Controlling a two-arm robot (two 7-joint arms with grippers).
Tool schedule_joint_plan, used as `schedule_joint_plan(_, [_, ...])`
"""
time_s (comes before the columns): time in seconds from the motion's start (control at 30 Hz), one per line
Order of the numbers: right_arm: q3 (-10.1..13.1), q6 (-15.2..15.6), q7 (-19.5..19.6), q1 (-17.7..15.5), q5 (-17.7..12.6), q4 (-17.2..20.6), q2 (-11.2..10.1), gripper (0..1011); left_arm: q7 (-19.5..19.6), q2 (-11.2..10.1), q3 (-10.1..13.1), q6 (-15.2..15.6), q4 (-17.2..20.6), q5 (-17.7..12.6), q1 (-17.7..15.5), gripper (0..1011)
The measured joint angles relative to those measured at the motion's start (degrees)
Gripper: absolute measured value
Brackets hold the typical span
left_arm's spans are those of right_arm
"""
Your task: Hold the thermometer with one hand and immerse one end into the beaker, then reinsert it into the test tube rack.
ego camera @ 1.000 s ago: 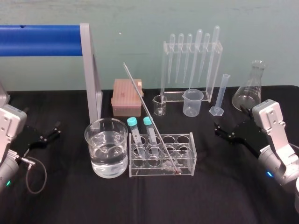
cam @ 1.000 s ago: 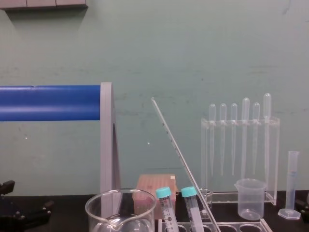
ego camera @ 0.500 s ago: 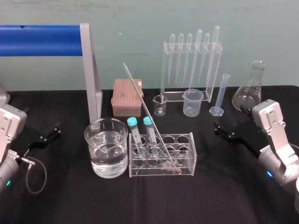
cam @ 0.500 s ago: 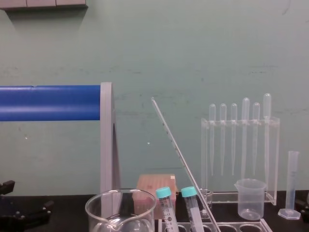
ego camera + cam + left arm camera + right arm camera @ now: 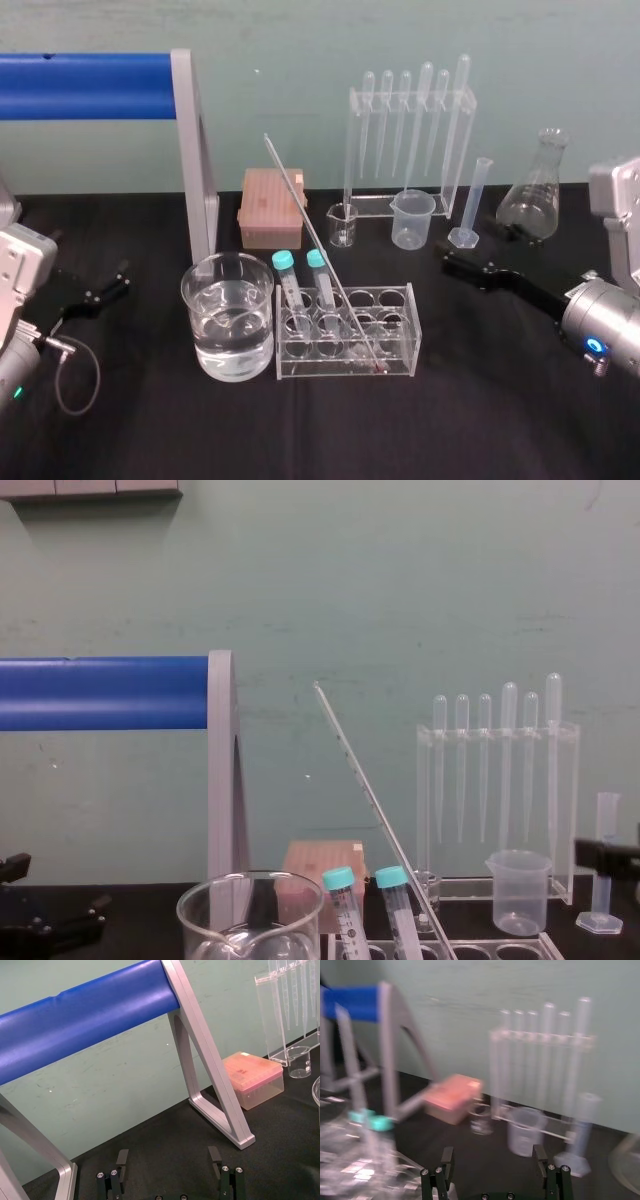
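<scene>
Since a second ago our right gripper point(image 5: 452, 265) has swung out from its folded pose, and its long black fingers now reach leftward over the black cloth point(image 5: 300, 430). Starting at our left, the left gripper point(image 5: 122, 280) sits parked at the table's edge; its wrist view shows its fingers point(image 5: 122, 1157) spread wide with nothing between them. Beside it rises a grey metal frame carrying a smooth blue bar point(image 5: 90, 87). Next comes the beaker point(image 5: 190, 300), wide clear glass with a rolled rim, part full of water. Just beside it stands the test tube rack point(image 5: 405, 340), low clear plastic with round holes, holding two teal-capped tubes point(image 5: 285, 262). We see the thermometer point(image 5: 310, 225), a thin glass rod, with its lower end in the rack and its top leaning back towards the left. Behind are a pink ribbed box point(image 5: 270, 205), the acrylic pipette stand point(image 5: 410, 100), a small plastic beaker point(image 5: 413, 220) and a slim graduated cylinder point(image 5: 480, 200). Our right gripper hangs just in front of that cylinder, apart from the rack, fingers point(image 5: 447, 1156) wide apart and empty.
</scene>
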State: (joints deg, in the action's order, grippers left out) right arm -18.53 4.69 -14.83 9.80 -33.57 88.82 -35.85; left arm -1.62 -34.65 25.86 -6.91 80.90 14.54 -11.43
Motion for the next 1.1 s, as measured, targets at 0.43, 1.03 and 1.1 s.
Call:
schedule_joint_plan(0.43, [-3.8,9.2,-16.5,6.7,-8.7,7.6,-1.7,1003,0.0,0.0,0.0,0.0,0.0,0.0,0.0,1008])
schedule_joint_plan(1.03, [-15.7,12.6,-13.7,22.4,-1.5,-6.6,10.1,1003,0.0,0.0,0.0,0.0,0.0,0.0,0.0,1008])
schedule_joint_plan(1.1, [-16.2,12.6,-13.6,23.1,-1.1,-7.6,10.9,1003,0.0,0.0,0.0,0.0,0.0,0.0,0.0,1008])
